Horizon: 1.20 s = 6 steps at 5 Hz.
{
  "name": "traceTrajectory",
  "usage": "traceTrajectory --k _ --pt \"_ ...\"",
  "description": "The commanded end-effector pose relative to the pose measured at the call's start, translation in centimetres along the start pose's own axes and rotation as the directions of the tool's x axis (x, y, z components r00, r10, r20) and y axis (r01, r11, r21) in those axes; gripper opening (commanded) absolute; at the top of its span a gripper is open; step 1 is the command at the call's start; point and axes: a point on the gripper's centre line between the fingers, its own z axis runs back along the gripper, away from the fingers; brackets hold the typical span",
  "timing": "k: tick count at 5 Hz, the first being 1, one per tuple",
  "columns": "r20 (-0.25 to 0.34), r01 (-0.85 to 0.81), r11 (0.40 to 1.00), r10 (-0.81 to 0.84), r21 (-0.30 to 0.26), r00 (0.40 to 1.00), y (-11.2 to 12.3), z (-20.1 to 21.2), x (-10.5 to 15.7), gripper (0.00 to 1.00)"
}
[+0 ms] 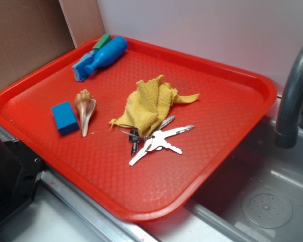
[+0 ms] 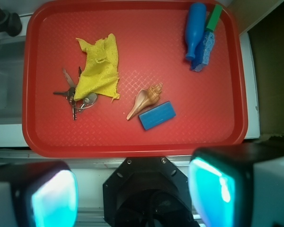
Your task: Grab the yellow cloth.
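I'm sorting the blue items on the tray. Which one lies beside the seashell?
The blue block, a flat rectangular piece next to the seashell. The blue bottle and blue sponge lie at the tray's far corner.

Black pincer (image 2: 141, 189) body with visible screws; two fingers with glossy cyan pads (image 2: 53, 198)

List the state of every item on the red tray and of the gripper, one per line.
yellow cloth: crumpled, lying flat on the tray, overlapping the keys
keys: fanned out, ring end partly under the cloth
seashell: lying on its side
blue block: lying flat beside the shell
blue bottle: lying on its side
sponge: lying against the bottle
red tray: level
gripper: open, empty
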Motion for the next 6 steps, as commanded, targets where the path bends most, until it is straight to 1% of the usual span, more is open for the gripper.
traceTrajectory --k 1,2,3,4,5,6 --pt "0.0 0.0 1.0 0.0 0.0 1.0 0.0 0.0 0.0 1.0" --pt "-0.011 -0.043 0.999 0.043 -0.015 0.999 -0.4 -5.1 4.5 1.0" --pt "0.04 -0.266 0.963 0.268 -0.046 0.963 -1.2 -8.4 8.3 1.0" --pt "0.039 -0.298 0.953 0.3 -0.064 0.953 -2.3 -11.2 9.5 1.0" --pt "0.034 -0.331 0.943 0.332 -0.028 0.943 -3.2 -16.5 11.2 1.0" --pt "-0.018 -0.307 0.951 0.308 0.031 0.951 -3.1 -21.1 12.7 1.0"
